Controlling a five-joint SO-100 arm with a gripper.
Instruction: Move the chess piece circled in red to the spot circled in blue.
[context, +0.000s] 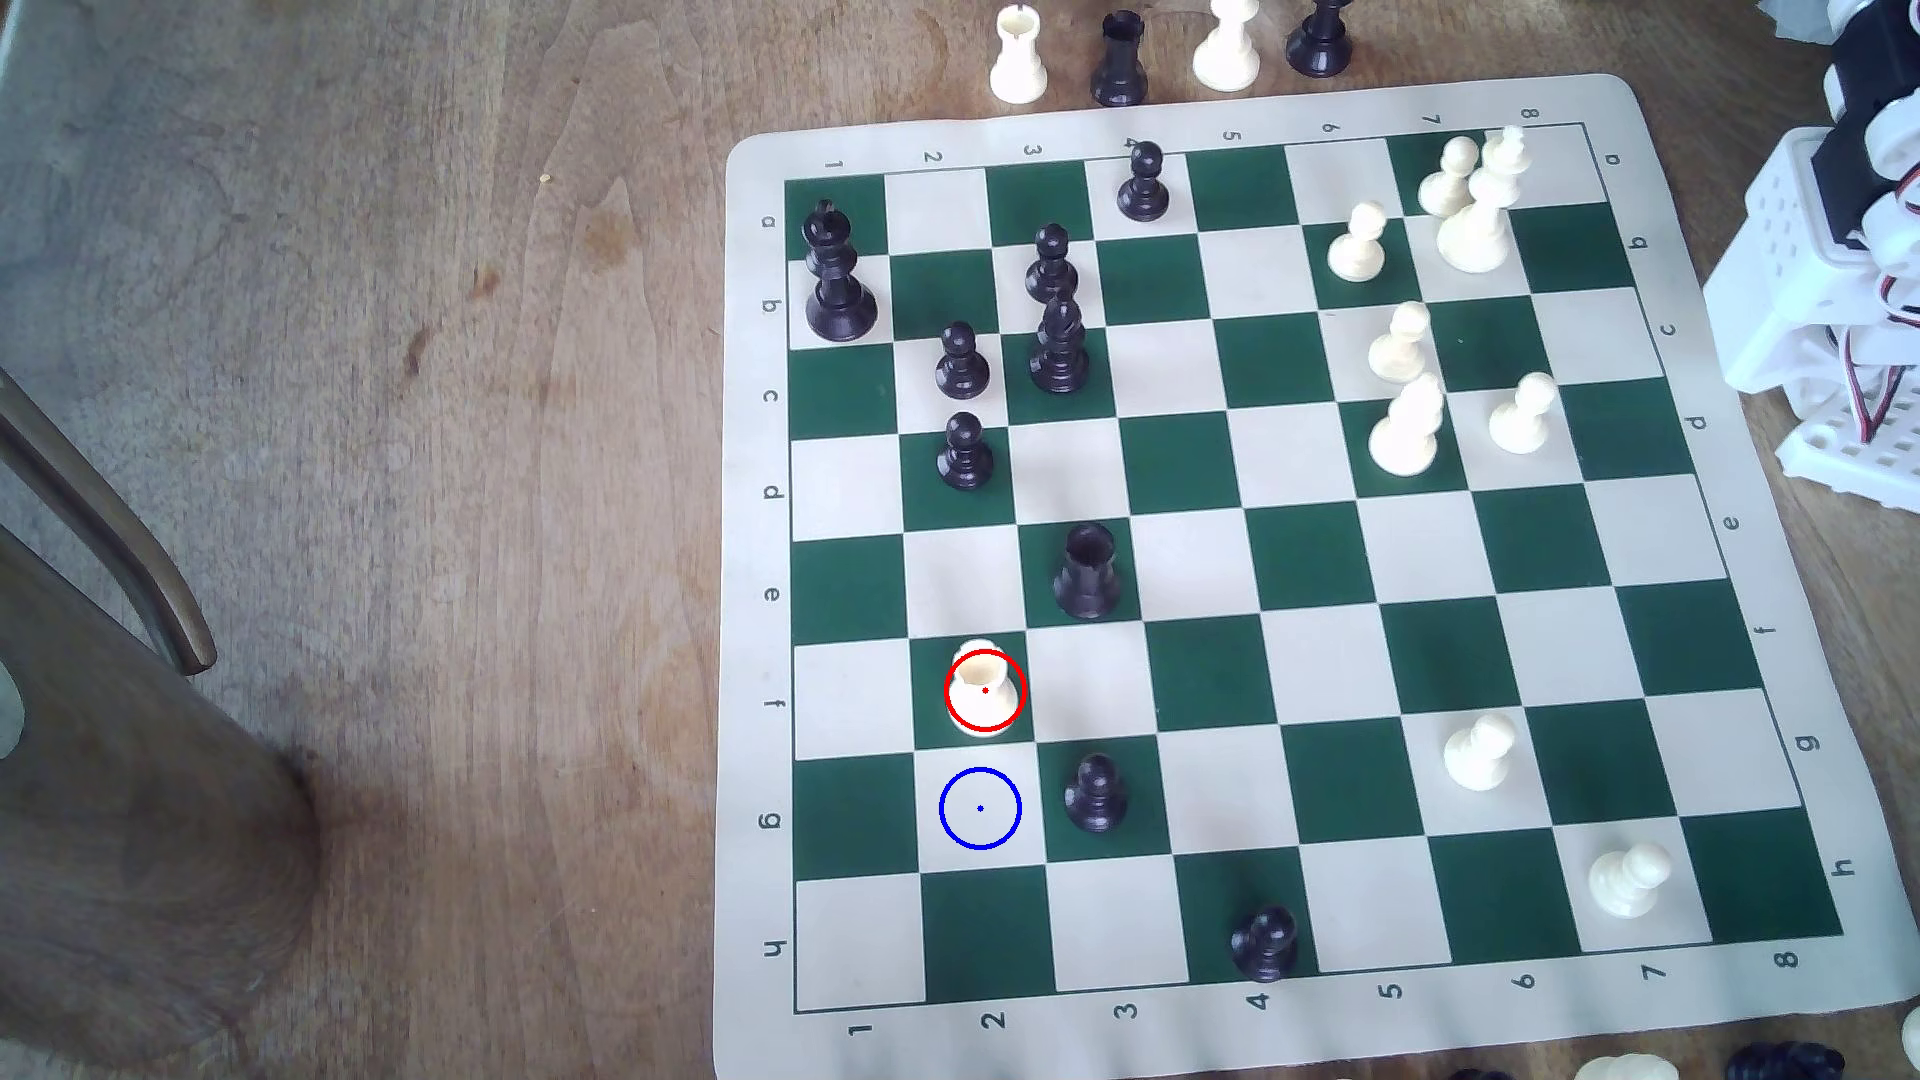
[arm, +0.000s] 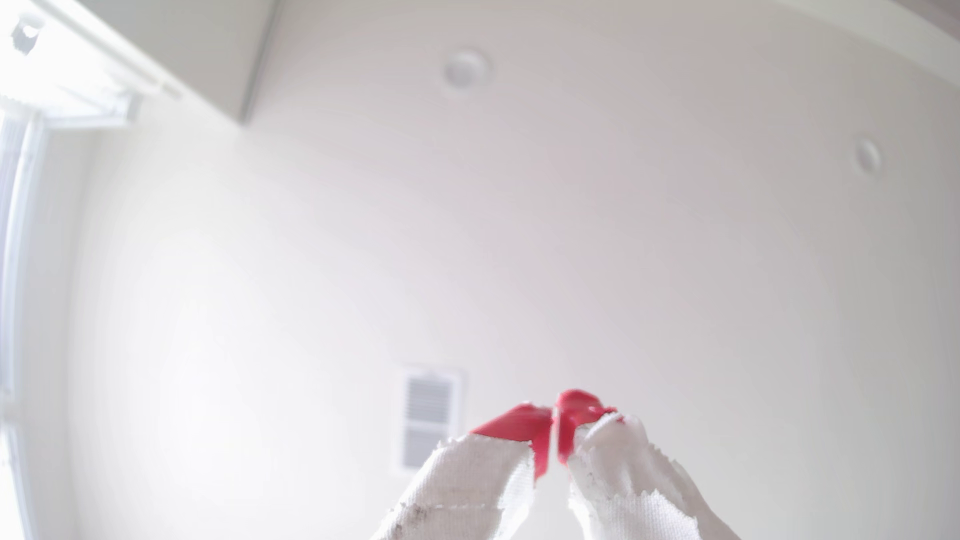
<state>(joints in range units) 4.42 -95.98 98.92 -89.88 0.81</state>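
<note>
Exterior view puts the white rook (context: 983, 694) on its red-ringed green square, near the board's (context: 1278, 104) lower left corner, with the blue-ringed square (context: 980, 809) bare just beside it toward the near edge. A black pawn (context: 1096, 794) flanks that target. My hand (arm: 556, 439), fingertips pressed together on nothing, faces the ceiling; I judge the move unstarted.

white rook (context: 983, 694) upright, ringed square (context: 980, 809) adjacent

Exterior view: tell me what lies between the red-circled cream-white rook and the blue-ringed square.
Nothing: the rook and blue-ringed cream square are adjacent.
</note>
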